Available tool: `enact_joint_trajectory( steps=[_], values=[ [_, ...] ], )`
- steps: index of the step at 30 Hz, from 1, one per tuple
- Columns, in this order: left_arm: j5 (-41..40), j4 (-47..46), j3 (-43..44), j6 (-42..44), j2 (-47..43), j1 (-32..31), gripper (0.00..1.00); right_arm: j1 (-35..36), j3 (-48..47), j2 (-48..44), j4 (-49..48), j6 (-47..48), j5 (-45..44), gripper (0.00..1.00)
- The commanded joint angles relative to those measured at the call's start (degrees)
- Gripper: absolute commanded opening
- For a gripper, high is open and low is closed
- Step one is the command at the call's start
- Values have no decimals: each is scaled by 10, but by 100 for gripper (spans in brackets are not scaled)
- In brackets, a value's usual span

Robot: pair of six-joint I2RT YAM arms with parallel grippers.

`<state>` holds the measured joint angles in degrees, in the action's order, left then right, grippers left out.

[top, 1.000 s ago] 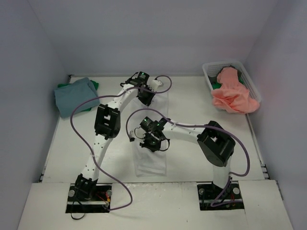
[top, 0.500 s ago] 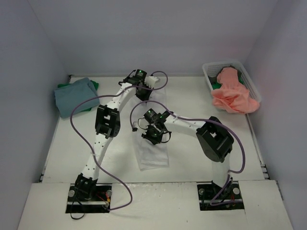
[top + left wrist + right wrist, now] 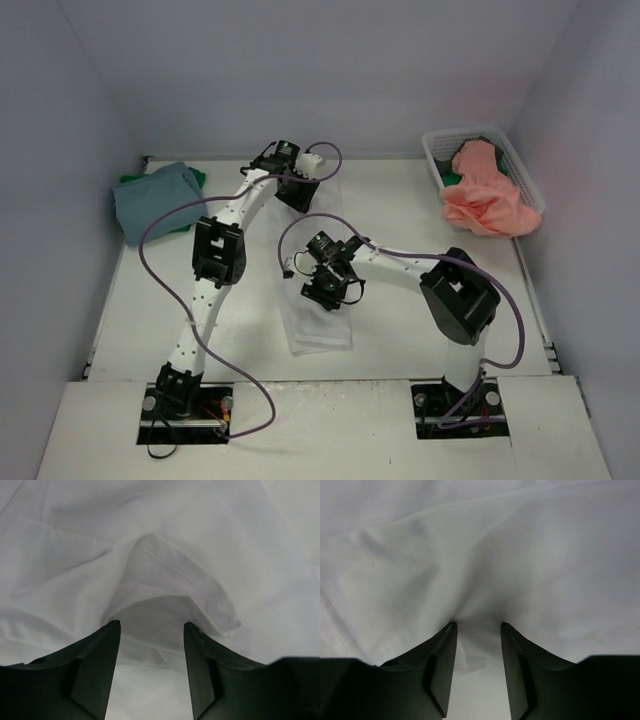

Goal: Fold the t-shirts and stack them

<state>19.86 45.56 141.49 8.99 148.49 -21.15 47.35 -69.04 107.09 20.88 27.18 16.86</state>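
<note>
White arms (image 3: 196,318), black joint blocks (image 3: 218,252), looping purple cables (image 3: 141,252), dark claw fingers (image 3: 95,665).

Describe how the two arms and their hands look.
Both the left arm and right arm have white links with bulky black joint housings, each trailed by a looping purple cable. The left hand and right hand carry dark, tapered fingers.
</note>
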Motion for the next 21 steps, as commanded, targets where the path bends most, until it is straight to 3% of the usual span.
enact_joint_trajectory(
  steps=[1, 5, 10, 14, 18, 21],
  values=[
    [-2, -21, -3, -13, -119, 11, 49, 5, 4, -62, 17, -7, -6, 39],
    [0, -10, -9, 6, -189, 14, 57, 5, 8, -93, 17, -5, 1, 42],
    [11, 22, -59, 26, -277, 20, 58, 27, 26, -157, 18, 9, 5, 46],
    [4, 16, -180, 55, -410, 25, 58, 110, 64, -192, 20, 20, -59, 47],
    [-3, -34, -384, 80, -550, 31, 58, 167, 117, -219, 18, 39, -79, 50],
    [-11, -47, -492, 106, -653, 32, 58, 191, 139, -243, 19, 48, -105, 54]
  ],
)
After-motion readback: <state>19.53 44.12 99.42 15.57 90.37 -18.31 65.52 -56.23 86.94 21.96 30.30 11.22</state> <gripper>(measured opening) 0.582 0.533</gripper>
